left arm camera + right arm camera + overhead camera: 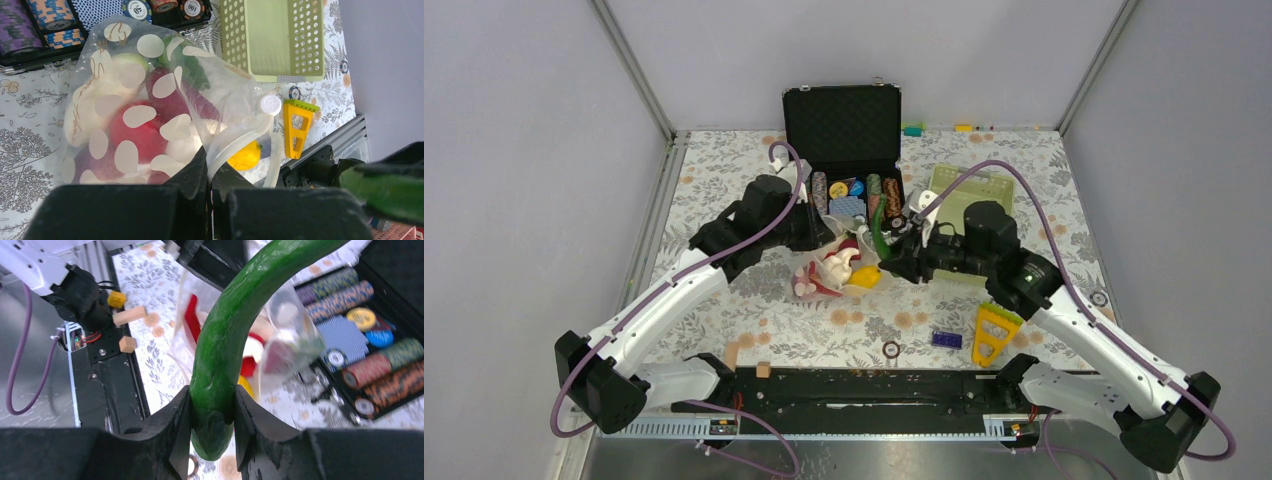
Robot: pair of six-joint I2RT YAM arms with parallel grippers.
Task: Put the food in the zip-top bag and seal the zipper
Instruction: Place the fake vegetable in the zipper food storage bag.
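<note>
The clear zip-top bag [150, 115], printed with white dots, lies mid-table [824, 272] in front of the chip case. A red round piece [137, 132], white pieces, a dark purple piece [172, 97] and a green leafy piece [192, 70] show through it. A yellow piece [865, 276] sits at the bag's mouth; I cannot tell if it is inside. My left gripper [212, 172] is shut on the mouth edge with its zipper strip [240, 142]. My right gripper [212, 405] is shut on a long curved green vegetable [225, 330], held just right of the bag [880, 235].
An open black case [842, 120] with poker chips stands behind the bag. A pale green basket [969, 195] is at the back right. A yellow triangular piece [994, 335], a purple brick [946, 340], a small ring [891, 349] and wooden blocks [763, 370] lie near the front rail.
</note>
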